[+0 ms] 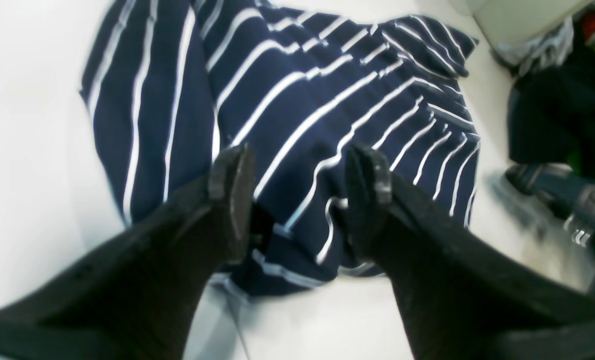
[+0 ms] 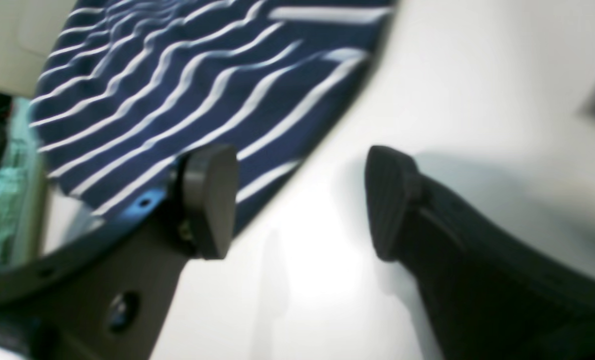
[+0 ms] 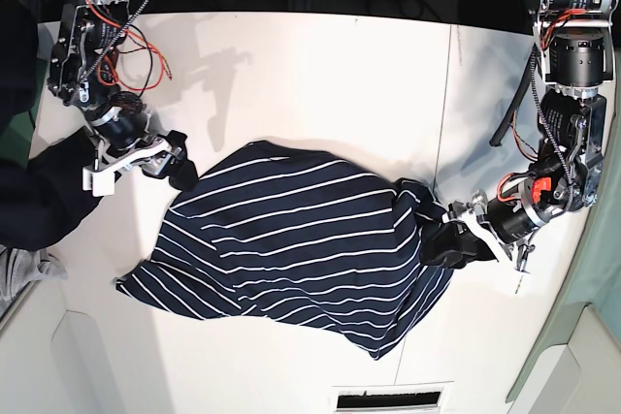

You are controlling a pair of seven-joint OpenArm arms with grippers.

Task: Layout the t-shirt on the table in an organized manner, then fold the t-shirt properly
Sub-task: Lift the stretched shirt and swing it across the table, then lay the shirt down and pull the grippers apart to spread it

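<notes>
The t-shirt (image 3: 301,239), navy with thin white stripes, lies crumpled and skewed on the white table (image 3: 320,75). My left gripper (image 3: 444,241) is at the shirt's right edge. In the left wrist view it (image 1: 300,200) stands open just over bunched fabric of the t-shirt (image 1: 302,100), with nothing pinched. My right gripper (image 3: 179,170) is at the shirt's upper left corner. In the right wrist view it (image 2: 300,200) is open over bare table, and the edge of the t-shirt (image 2: 187,90) runs behind its left finger (image 2: 210,200).
A plain dark garment (image 3: 24,181) and a grey cloth (image 3: 19,273) hang over the table's left edge. A thin dark seam (image 3: 448,104) crosses the tabletop on the right. A vent slot (image 3: 383,399) sits at the near edge. Bare table lies beyond the shirt.
</notes>
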